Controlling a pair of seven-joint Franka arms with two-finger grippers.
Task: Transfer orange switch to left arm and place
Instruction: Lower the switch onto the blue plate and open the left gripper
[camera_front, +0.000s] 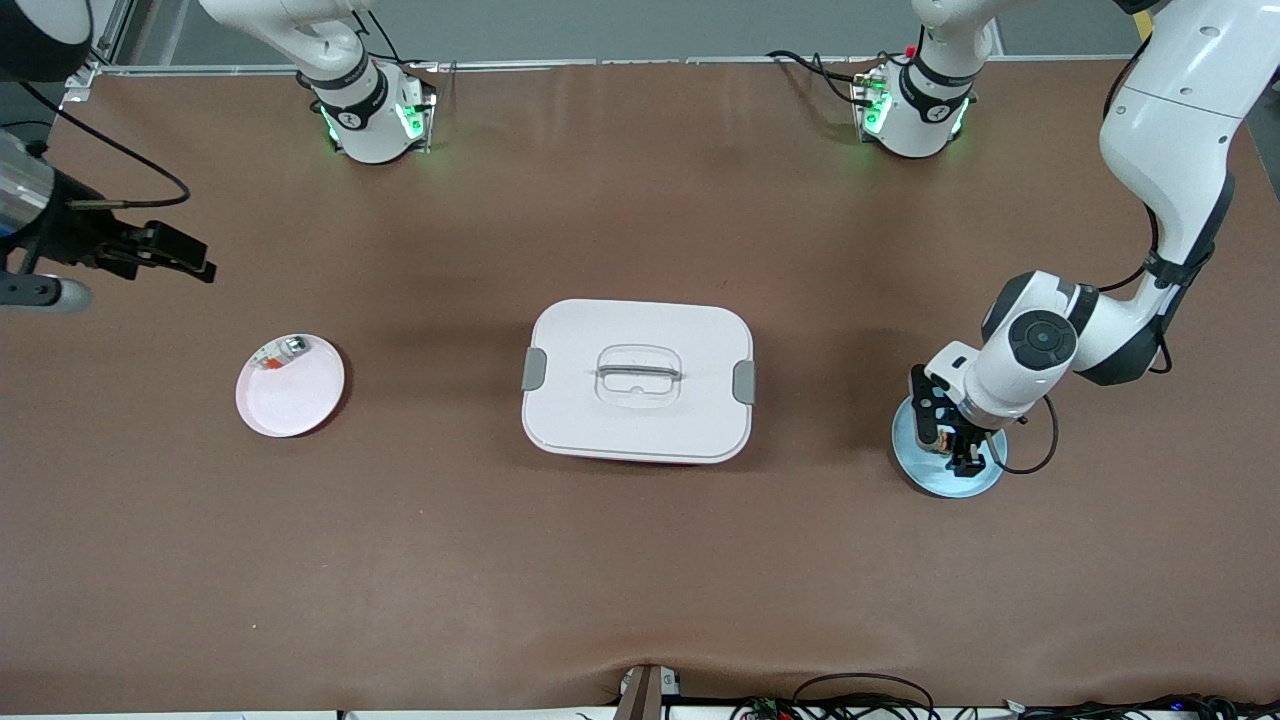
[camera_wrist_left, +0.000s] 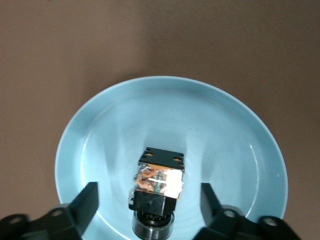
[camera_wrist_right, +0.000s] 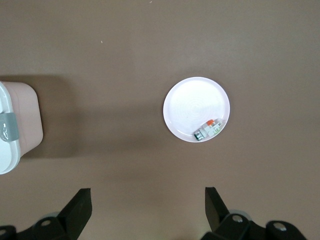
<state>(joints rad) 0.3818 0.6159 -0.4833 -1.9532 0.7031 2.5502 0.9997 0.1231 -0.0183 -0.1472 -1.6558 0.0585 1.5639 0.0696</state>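
The orange switch (camera_wrist_left: 157, 182), a small block with black ends and a clear, orange middle, lies on a light blue plate (camera_wrist_left: 170, 115) at the left arm's end of the table. My left gripper (camera_wrist_left: 150, 192) is low over that plate (camera_front: 918, 470) and open. One finger stands on each side of the switch (camera_front: 944, 438) without touching it. My right gripper (camera_front: 190, 262) hangs open and empty over bare table at the right arm's end, near a pink plate (camera_front: 290, 400). The white box (camera_front: 638, 380) with grey latches sits mid-table between the two plates.
The pink plate (camera_wrist_right: 190, 107) holds a small green-grey-red item (camera_wrist_right: 209, 129) near its rim. A corner of the box (camera_wrist_right: 12, 135) shows in the right wrist view. Cables run along the table edge nearest the front camera.
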